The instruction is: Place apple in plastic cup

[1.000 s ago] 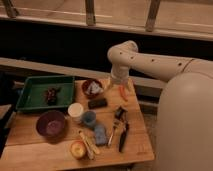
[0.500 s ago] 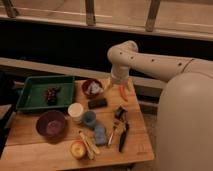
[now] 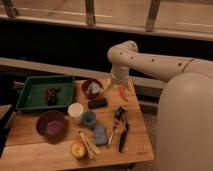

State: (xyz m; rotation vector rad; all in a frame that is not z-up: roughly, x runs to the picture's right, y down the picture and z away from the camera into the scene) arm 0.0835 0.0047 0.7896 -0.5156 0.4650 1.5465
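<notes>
The tool (image 3: pixel 119 89) hovers over the wooden bench (image 3: pixel 30 150); its state cannot be told. The round yellow-orange apple (image 3: pixel 77 148) lies near the blue-grey plastic cup (image 3: pixel 89 118), not touching it.

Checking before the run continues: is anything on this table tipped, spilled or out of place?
Nothing stands out. The plastic cup and white cup stand upright, the apple sits near the front edge, and the tool hangs over the far side of the table.

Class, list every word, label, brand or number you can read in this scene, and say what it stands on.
None: no readable text shows on the white cup, blue-grey plastic cup, yellow-orange apple or green tray.
The gripper, hanging over the far edge of the wooden table, bears none either.
</notes>
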